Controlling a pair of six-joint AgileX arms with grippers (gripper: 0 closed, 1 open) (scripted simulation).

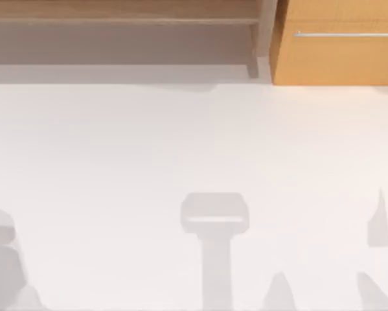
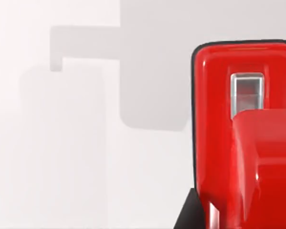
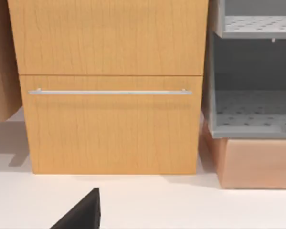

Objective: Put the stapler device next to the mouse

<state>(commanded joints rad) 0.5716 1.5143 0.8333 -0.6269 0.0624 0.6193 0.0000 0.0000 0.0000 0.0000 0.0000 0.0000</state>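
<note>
Red stapler device (image 2: 243, 138) close under my left wrist camera, above white table (image 2: 85, 143). Left jaws' state: cannot tell. Right wrist camera faces wooden drawer cabinet (image 3: 109, 95); right jaws' state: cannot tell.

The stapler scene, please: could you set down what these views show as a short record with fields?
stapler device: glossy red stapler device with a small silver metal part, seen close in the left wrist view
surface: white table, with grey shadows falling on it
background: wooden drawer cabinet with a silver bar handle, at the far right of the table in the top view
beside cabinet: grey shelf unit on a wooden block
</note>
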